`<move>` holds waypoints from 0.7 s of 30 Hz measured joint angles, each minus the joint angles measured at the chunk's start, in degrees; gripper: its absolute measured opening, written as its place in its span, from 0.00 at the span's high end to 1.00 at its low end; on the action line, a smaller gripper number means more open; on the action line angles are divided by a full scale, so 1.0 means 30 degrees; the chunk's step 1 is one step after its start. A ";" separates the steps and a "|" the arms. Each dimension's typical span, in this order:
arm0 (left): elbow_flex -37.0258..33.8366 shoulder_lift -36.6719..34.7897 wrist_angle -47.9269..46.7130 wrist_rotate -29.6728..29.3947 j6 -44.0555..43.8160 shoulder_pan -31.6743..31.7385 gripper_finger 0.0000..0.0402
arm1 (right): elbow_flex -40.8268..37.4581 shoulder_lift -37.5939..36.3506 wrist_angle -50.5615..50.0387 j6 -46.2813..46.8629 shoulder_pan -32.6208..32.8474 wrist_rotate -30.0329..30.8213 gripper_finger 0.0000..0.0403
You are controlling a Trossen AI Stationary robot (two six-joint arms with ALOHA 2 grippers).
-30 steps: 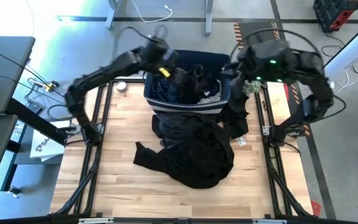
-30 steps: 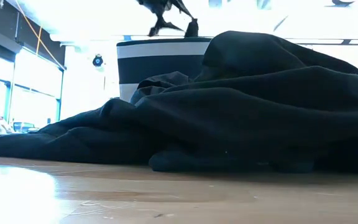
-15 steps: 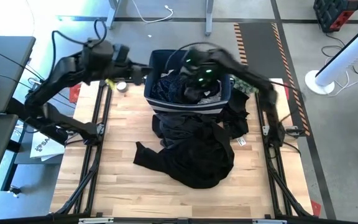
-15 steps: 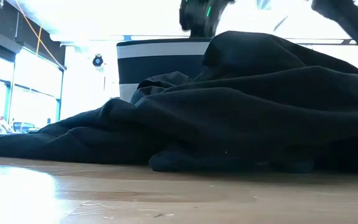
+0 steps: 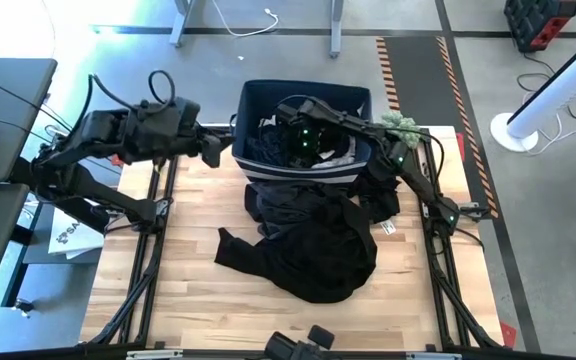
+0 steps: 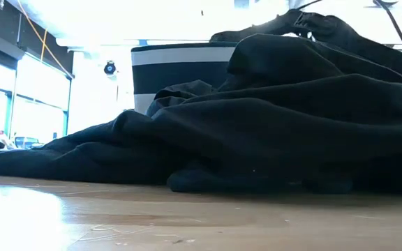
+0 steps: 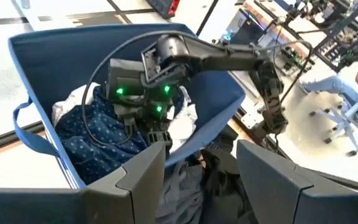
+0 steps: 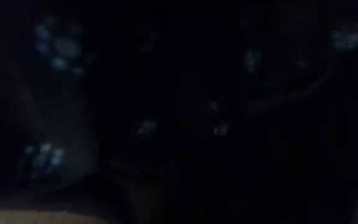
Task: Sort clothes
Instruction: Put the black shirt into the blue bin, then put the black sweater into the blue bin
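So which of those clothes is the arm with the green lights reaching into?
The ones inside the blue bin, not the black pile on the table. The right gripper is down among the navy dotted garment and a white shirt.

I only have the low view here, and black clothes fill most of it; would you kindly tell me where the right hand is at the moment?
Observer: The right hand reaches down into the blue bin, at the clothes inside.
Operator: Thank you. What lies beneath it?
Observer: A navy dotted garment and a white garment.
Operator: And the left hand?
Observer: The left hand hovers outside the bin, on its own arm's side, open and empty.
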 joint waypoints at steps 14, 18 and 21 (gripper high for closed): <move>-0.0163 0.0643 -0.4571 -0.1820 0.0425 -0.0605 0.52 | -0.0177 -1.1567 0.3263 0.1187 0.1924 0.3676 0.64; -0.0224 0.1265 -0.6353 -0.1158 0.1789 -0.1015 0.52 | -0.0099 -1.4229 0.3990 0.0825 0.3365 0.3930 0.64; -0.1619 0.1431 -0.5923 0.1821 0.4206 -0.1150 0.52 | -0.0157 -1.5275 0.3884 0.1059 0.4426 0.3948 0.64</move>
